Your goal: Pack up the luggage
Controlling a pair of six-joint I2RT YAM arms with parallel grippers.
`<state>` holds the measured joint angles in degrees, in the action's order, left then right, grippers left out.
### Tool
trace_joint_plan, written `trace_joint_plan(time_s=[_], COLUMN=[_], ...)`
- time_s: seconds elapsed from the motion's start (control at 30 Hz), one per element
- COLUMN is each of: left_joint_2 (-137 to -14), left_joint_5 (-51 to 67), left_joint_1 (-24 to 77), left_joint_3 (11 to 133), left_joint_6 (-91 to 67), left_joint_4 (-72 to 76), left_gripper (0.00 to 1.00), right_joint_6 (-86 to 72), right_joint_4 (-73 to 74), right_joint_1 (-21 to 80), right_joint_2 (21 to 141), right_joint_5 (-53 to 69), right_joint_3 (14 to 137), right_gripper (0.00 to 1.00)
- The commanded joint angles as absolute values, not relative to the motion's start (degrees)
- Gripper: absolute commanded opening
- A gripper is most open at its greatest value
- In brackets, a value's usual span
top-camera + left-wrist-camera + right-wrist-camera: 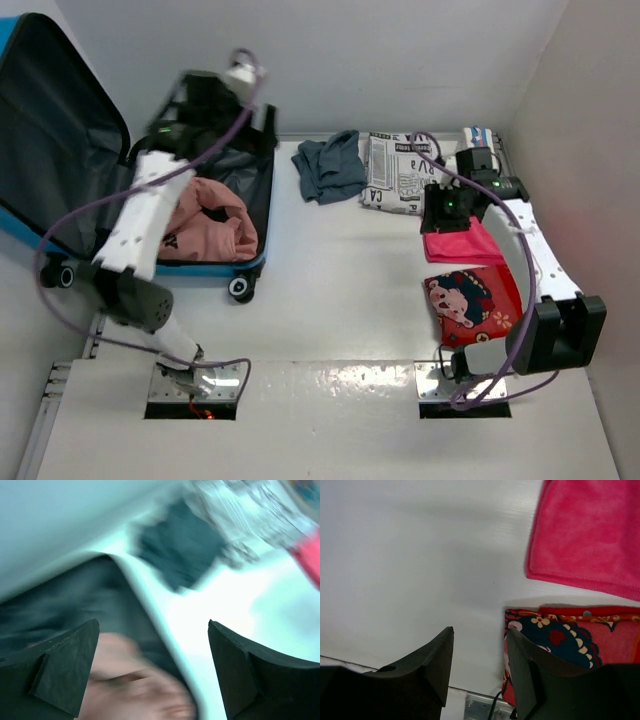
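1. Now, the luggage [60,130] lies open at far left, a pink garment [205,225] inside.
2. Left gripper [152,635] hovers over it, jaws wide apart, empty.
3. Right gripper [480,635], jaws slightly apart, hangs near a pink towel [590,530].

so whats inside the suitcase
A crumpled pink garment lies in the base half of the luggage. The left arm covers part of it, and anything beneath the garment is hidden.

- White-and-black left arm [140,215] reaches forward from its base, elbow low, forearm raised and stretched far out.
- Black two-finger left gripper [152,630]: jaws wide apart, nothing between them; wrist view blurred.
- White-and-black right arm [535,255] is folded, elbow out right, forearm angled forward-left.
- Black two-finger right gripper [480,632] points down, jaws narrowly apart, empty.
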<state>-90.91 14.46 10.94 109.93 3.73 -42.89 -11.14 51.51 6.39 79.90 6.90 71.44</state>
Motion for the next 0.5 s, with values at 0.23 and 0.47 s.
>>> trace_joint_plan(time_s=[0.23, 0.47], left_joint_2=[-119.41, -134.55], left_joint_5=[-2.98, -6.57], left_joint_1=[28.65, 28.04], left_joint_3=[128.45, 133.95], left_joint_6=[-22.22, -33.83], left_joint_4=[-43.76, -35.61], left_gripper=[1.0, 1.0], right_joint_6=[-10.64, -12.92], right_joint_4=[49.66, 49.48], right_joint_1=[-3.69, -5.62], right_joint_2=[76.9, 83.57], right_joint_5=[11.16, 9.23], right_joint_3=[67.59, 71.45], right_gripper=[0.5, 0.5])
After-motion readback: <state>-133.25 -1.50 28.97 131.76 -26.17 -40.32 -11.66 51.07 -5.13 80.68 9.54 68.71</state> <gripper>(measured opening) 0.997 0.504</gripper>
